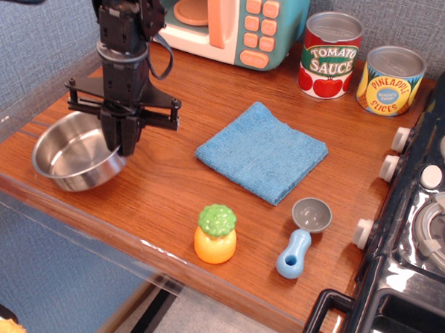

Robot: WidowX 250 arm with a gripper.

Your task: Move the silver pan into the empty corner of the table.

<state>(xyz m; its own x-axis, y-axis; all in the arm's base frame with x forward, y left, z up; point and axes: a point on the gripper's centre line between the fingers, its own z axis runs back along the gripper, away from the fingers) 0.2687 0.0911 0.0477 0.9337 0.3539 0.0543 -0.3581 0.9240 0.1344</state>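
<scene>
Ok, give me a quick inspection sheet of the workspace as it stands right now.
Surface: wood-grain table, dry, no spills seen.
Job's things: silver pan upright near the left front corner.
Clutter: blue cloth, pineapple toy, blue-handled scoop, tomato sauce can, pineapple can, toy microwave.
Grippers: tool shut on the pan's right rim.
Cables: black cable looped beside the arm.
Surroundings: toy stove right, fabric wall behind.
</scene>
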